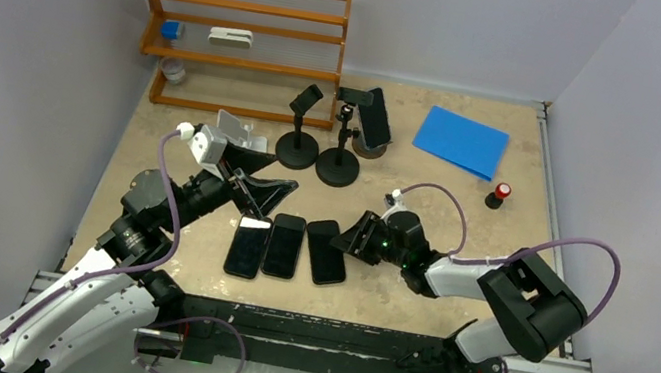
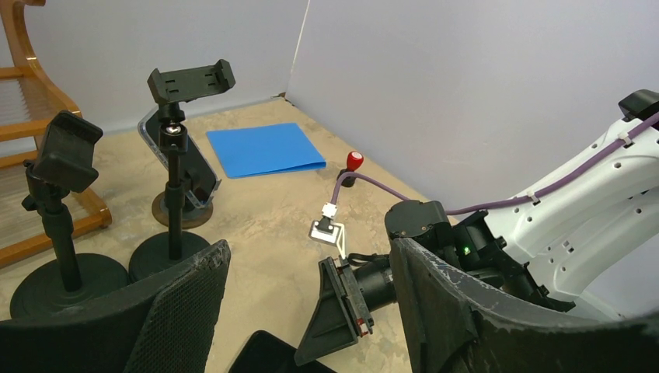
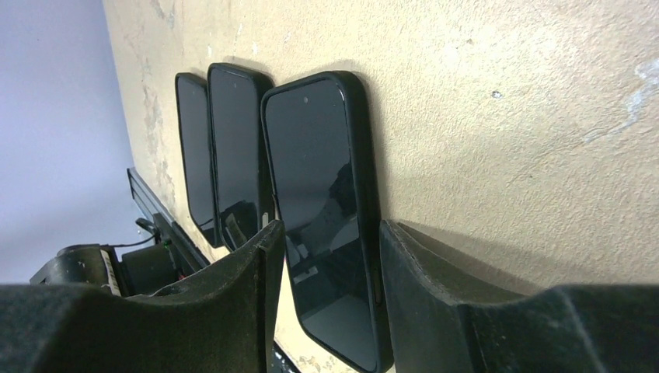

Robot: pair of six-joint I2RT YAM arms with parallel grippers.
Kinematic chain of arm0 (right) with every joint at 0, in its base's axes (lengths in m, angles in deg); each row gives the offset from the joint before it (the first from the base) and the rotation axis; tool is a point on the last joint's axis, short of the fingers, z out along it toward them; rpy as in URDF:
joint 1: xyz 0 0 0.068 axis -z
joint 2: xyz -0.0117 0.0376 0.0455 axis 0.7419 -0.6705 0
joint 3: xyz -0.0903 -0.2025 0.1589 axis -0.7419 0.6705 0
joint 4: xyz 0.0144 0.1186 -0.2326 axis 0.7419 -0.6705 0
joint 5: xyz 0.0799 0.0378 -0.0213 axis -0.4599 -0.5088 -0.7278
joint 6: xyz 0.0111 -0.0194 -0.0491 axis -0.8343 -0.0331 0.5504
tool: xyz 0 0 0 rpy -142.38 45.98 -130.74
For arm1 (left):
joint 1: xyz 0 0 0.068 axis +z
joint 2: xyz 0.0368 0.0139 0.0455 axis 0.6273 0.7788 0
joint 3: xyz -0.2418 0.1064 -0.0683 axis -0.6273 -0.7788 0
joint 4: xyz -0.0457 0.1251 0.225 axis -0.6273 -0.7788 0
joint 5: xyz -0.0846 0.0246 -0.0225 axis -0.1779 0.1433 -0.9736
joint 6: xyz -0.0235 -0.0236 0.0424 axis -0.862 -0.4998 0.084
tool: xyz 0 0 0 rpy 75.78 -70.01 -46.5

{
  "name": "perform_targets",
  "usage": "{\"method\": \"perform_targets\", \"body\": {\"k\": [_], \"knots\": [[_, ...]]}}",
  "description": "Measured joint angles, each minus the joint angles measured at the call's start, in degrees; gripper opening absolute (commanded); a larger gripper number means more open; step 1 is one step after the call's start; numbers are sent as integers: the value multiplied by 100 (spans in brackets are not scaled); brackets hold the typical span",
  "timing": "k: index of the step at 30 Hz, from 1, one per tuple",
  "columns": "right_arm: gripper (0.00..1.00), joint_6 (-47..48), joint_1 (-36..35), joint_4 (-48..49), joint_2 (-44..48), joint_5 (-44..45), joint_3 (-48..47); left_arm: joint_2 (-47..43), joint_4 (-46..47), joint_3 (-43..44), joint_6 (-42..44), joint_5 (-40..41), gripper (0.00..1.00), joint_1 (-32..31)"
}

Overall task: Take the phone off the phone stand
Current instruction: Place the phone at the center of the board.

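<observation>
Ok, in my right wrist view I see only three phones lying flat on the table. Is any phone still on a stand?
Observer: Yes. One phone leans in a stand with a round brown base, at the back near the blue folder.
Operator: And are there other stands?
Observer: Three. The left black stand and the right black stand are just left of it, both with empty clamps, and a white stand is farther left.
Operator: Where is the left arm now?
Observer: The left gripper is just behind the three phones, its jaws open and holding nothing.
</observation>
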Motion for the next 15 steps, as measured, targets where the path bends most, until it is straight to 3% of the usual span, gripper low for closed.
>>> {"method": "perform_targets", "body": {"k": [8,15], "knots": [[50,-9,0,50,59,9,70,0,0,0,0,0,73,0],[51,70,-2,-503,870,214,264,0,0,0,0,0,73,0]]}}
